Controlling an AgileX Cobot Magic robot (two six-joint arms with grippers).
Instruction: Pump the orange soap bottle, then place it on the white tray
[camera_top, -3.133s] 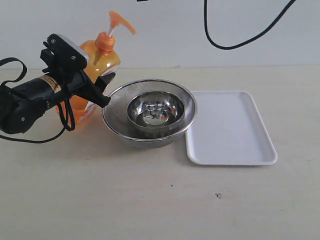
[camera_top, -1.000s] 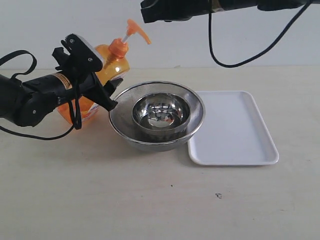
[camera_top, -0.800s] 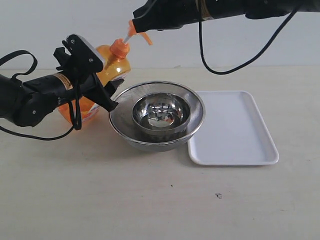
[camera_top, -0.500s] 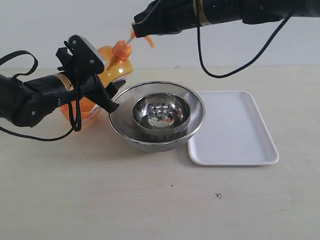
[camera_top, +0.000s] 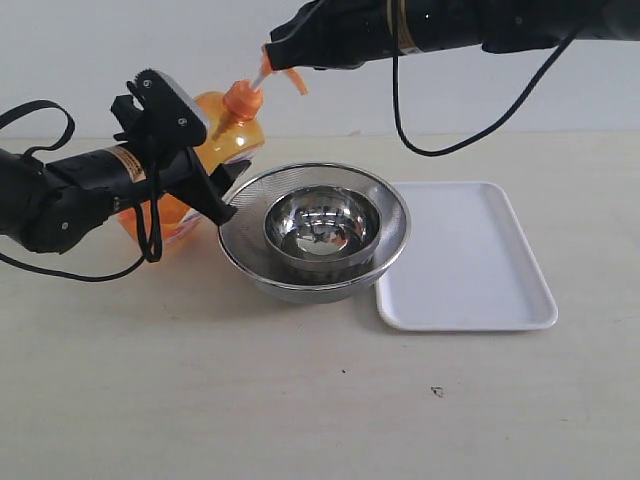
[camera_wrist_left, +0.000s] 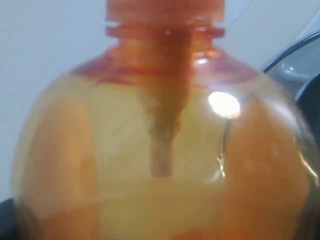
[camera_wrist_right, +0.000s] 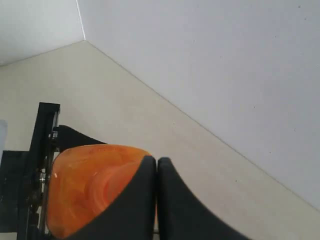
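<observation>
The orange soap bottle (camera_top: 228, 128) leans toward the steel bowl, its base on the table at the left. My left gripper (camera_top: 222, 188) is shut on its body, and that body (camera_wrist_left: 160, 150) fills the left wrist view. The right gripper (camera_top: 270, 52) comes in from the upper right, shut, with its tips resting on the orange pump head (camera_wrist_right: 90, 185). In the right wrist view the two black fingers (camera_wrist_right: 145, 200) are pressed together beside the pump head. The nozzle (camera_top: 296, 82) points over the bowl. The white tray (camera_top: 470, 260) lies flat at the right, with nothing on it.
A round steel bowl inside a mesh strainer (camera_top: 314, 232) stands between the bottle and the tray, touching the tray's left edge. A black cable (camera_top: 450, 140) hangs from the right arm above the table's back. The left arm's cable (camera_top: 140, 240) loops beside the bottle.
The left gripper tilted the bottle further toward the bowl. My right arm came in from the upper right and dropped its shut tips onto the pump head; it is still moving.
</observation>
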